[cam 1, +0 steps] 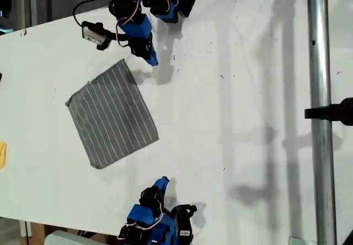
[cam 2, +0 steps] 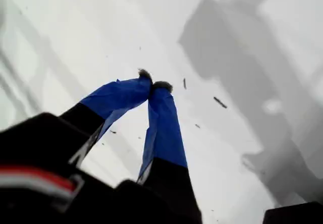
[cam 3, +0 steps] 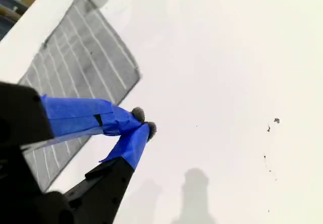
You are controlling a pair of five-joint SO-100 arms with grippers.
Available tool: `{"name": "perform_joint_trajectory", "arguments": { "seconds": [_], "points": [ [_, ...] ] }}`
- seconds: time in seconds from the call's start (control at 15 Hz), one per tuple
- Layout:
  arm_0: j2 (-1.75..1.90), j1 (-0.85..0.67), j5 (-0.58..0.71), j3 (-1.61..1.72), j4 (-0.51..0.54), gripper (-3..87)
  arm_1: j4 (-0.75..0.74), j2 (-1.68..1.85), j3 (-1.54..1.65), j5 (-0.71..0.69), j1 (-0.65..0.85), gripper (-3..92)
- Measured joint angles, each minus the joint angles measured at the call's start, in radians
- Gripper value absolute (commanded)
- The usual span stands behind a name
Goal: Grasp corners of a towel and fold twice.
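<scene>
The towel point(cam 1: 113, 115) lies flat and unfolded on the white table point(cam 1: 248, 118), turned like a diamond. Its corners point toward the exterior view's top point(cam 1: 123, 62), left point(cam 1: 67, 102), bottom point(cam 1: 98, 168) and right point(cam 1: 158, 139). My first gripper point(cam 1: 153, 62) point(cam 2: 151, 85) is shut and empty, just to the exterior view's right of the top corner; its wrist view holds only bare table. My second gripper point(cam 1: 164, 180) point(cam 3: 144, 122), also shut and empty, hovers over bare table below the right corner. The towel point(cam 3: 86, 57) stretches away beyond it.
A small yellow thing point(cam 1: 2, 154) sits at the exterior view's left edge. A metal pole point(cam 1: 320, 112) with a black clamp point(cam 1: 333, 112) crosses the exterior view's right. The table's edge runs along the exterior view's upper left. Small dark specks point(cam 2: 219, 102) dot the table.
</scene>
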Motion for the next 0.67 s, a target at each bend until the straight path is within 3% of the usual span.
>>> {"name": "perform_joint_trajectory", "arguments": {
  "seconds": [0.33,0.67],
  "points": [
    [-0.591,-0.023,0.169,-0.531,-0.003,-2.6,0.041,-0.325,-0.302,-0.344,0.379,-0.3],
    [-0.862,-0.163,0.305,-0.83,0.106,-2.6,0.081,-0.609,-0.604,-0.535,0.626,0.6]
  ]
}}
